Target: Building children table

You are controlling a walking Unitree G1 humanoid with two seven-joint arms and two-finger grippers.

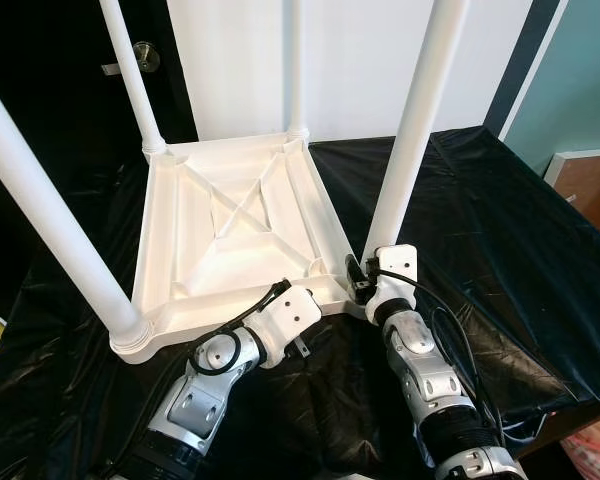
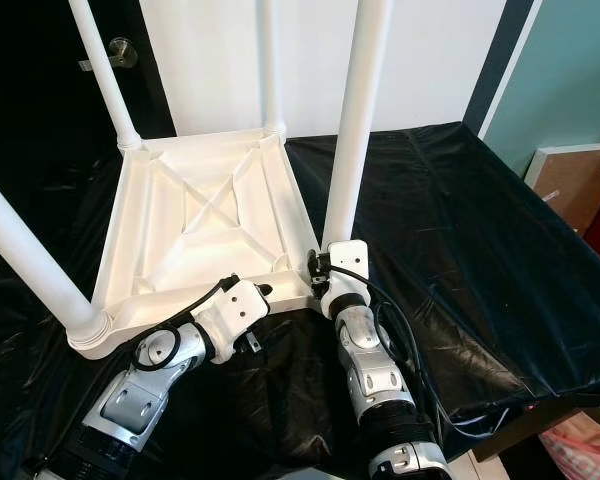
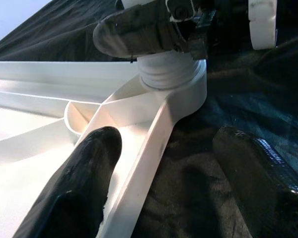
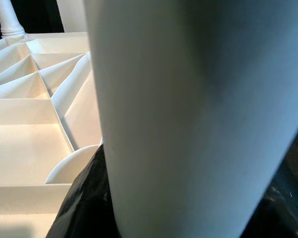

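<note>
Upturned table (image 1: 230, 240) on black cloth (image 1: 500, 230), four legs up. Right gripper (image 1: 358, 282) clamped round base of near right leg (image 1: 405, 140); left gripper (image 3: 159, 163) spread astride near rim. Could cross-thread or tip if twisted askew.

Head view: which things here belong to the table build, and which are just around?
Job:
- upturned white tabletop
- near-right leg, gripped at its base by the right gripper
- three other legs, fitted
- left gripper, jaws straddling the tabletop's edge

Around:
- black cloth
- door knob
- wooden cabinet
</note>
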